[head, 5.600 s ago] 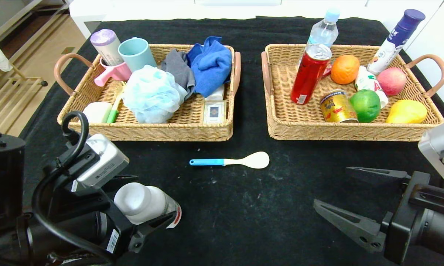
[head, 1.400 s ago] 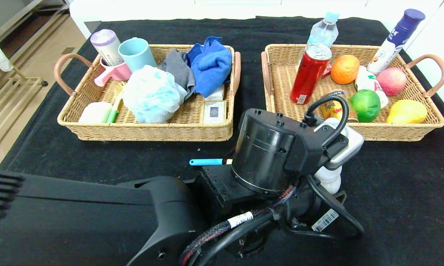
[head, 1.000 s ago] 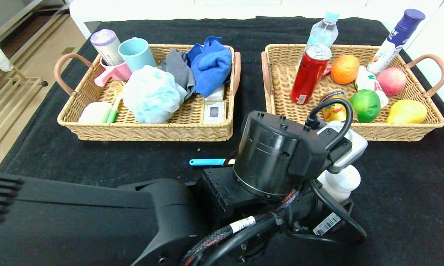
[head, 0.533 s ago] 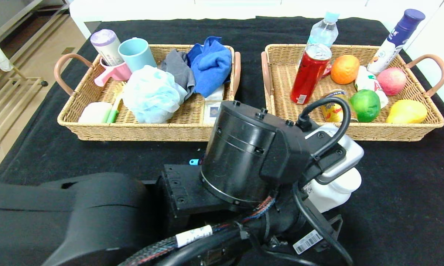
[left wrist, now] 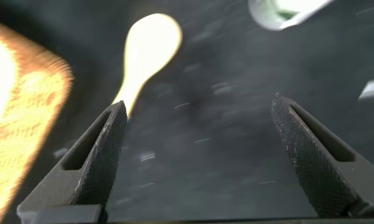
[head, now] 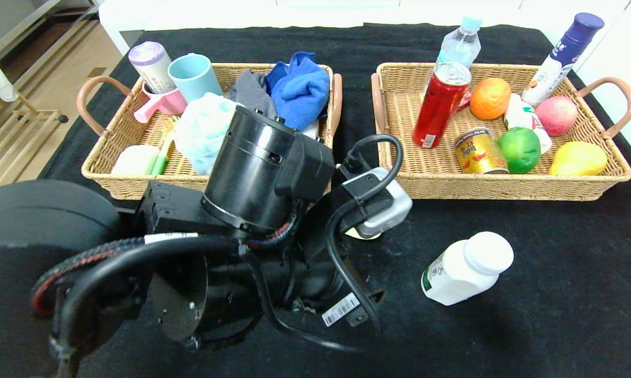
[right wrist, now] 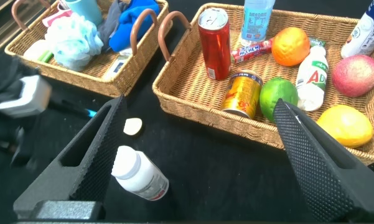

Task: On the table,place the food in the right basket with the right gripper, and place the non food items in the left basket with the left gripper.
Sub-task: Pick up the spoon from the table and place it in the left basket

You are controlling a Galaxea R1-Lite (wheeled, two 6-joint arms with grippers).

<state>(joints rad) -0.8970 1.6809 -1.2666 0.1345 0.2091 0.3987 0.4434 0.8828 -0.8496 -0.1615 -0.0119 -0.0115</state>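
Head view: the white plastic pill bottle with a round cap (head: 465, 269) stands upright on the black cloth-covered table (head: 557, 294), at about 4 o'clock from centre, in front of the right wicker basket (head: 399, 173) and touching nothing. The left arm's black bulk fills the 7 to 9 o'clock area, hiding its claw and most of the white spoon (head: 358, 233). The left wicker basket (head: 105, 173) sits at 10 o'clock.

Left wrist view: the left gripper (left wrist: 199, 155) stands wide open over bare cloth, holding nothing. The spoon's bowl (left wrist: 150, 46) lies at 11 o'clock, the bottle's base (left wrist: 280, 11) at 1 o'clock.

Right wrist view: the right gripper (right wrist: 199, 149) is spread wide and empty, above the table. The bottle (right wrist: 139, 174) stands between its fingers at 7 o'clock, untouched; the food basket (right wrist: 187, 99) spans 12 to 3 o'clock.
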